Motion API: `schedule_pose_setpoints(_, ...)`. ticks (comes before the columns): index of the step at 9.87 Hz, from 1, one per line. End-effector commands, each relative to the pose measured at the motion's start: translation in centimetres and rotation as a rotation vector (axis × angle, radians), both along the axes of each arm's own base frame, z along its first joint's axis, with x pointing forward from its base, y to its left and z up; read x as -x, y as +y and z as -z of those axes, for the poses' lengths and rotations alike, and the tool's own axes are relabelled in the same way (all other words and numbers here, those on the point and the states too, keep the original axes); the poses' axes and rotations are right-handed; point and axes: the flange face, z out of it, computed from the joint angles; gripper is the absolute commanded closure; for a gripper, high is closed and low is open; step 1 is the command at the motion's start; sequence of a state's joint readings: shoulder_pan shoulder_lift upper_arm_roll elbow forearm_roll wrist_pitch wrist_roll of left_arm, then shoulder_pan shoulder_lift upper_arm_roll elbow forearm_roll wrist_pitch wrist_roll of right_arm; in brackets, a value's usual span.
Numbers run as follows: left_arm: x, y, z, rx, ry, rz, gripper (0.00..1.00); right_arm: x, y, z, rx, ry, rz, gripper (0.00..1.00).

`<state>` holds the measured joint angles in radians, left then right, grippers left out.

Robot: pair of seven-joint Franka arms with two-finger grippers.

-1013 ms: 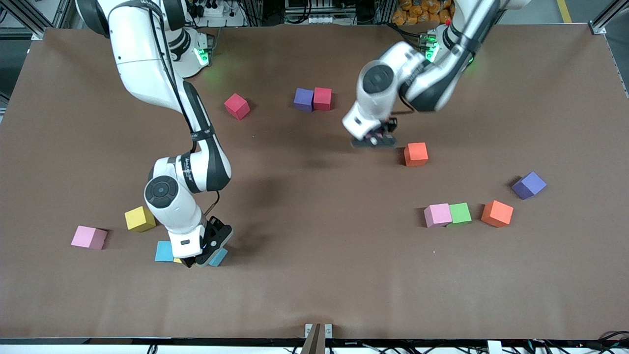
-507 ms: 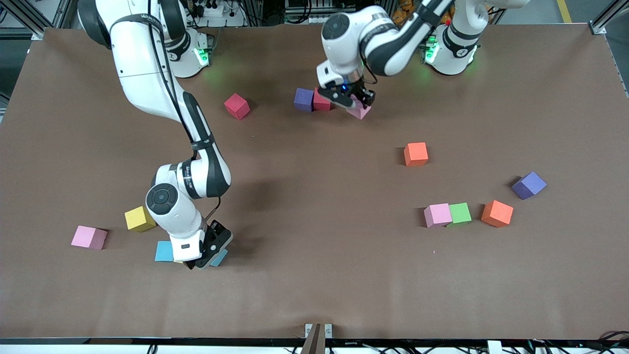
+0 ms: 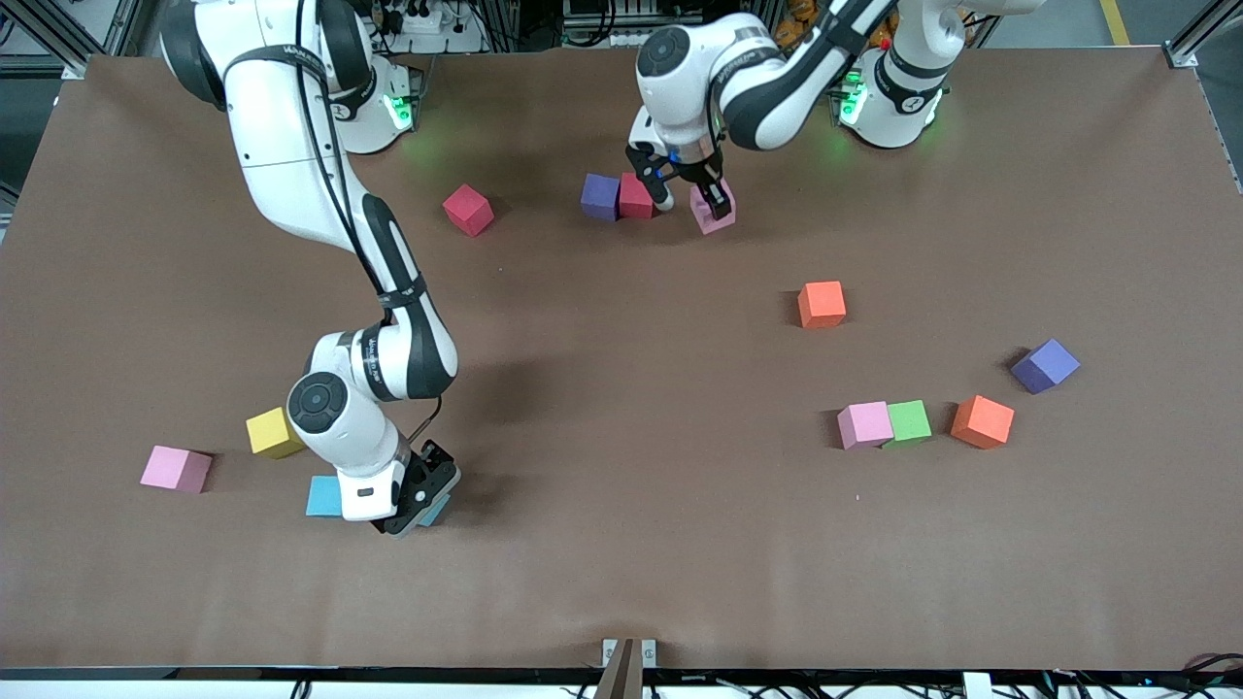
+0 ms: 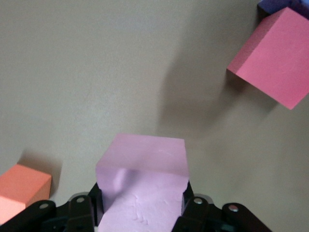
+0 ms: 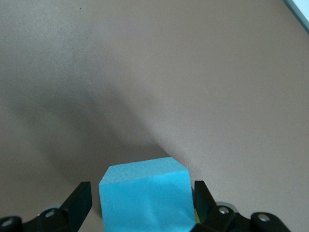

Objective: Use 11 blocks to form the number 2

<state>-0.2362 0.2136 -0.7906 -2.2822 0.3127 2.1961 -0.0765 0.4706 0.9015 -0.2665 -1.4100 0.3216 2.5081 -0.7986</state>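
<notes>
From the front, my left end effector [image 3: 695,199] pinches a pink block [image 3: 716,211] just beside the red block [image 3: 636,195] and purple block [image 3: 600,196]. My right end effector [image 3: 413,500] sits low at a blue block [image 3: 434,509].

Left wrist: fingers [image 4: 86,209] press the pink block.

Right wrist: fingers [image 5: 79,200] flank the blue block with small gaps, spread.

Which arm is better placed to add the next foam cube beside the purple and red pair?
The left arm. Its gripper is shut on a pink foam cube right beside the red foam cube and the purple foam cube. The right gripper straddles a light blue foam cube elsewhere.
</notes>
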Motion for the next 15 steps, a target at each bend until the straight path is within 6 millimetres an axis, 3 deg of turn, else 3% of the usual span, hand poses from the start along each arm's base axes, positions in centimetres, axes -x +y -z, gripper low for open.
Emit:
schedule_pose_setpoints(1, 1.2, -0.4, 1.6, 0.13, 0.024, 0.003, 1.0, -0.6, 0.2, 0.0, -0.032, 0.028, -0.004, 0.57)
schedule_pose_setpoints(2, 1.7, -0.4, 2.2, 0.173, 0.017, -0.002, 1.0, -0.7, 0.5, -0.5, -0.042, 0.052, -0.002, 0.74)
schedule_pose_setpoints(3, 2.0, -0.5, 2.8, 0.22, 0.019, -0.026, 1.0, -0.7, 0.8, -0.9, -0.074, 0.08, 0.014, 0.8)
schedule_pose_setpoints(7, 3.4, -0.8, 4.0, 0.247, 0.041, -0.029, 1.0, 0.1, 2.7, -3.4, -0.105, 0.179, -0.011, 0.8)
schedule_pose_setpoints(13, 5.6, -0.9, 5.0, 0.219, 0.04, 0.128, 1.0, 2.2, 3.6, -8.4, -0.187, 0.328, 0.086, 0.8)
schedule_pose_setpoints(15, 5.8, -1.1, 5.0, 0.216, 0.043, 0.165, 1.0, 3.3, 3.9, -9.0, -0.212, 0.356, 0.143, 0.8)
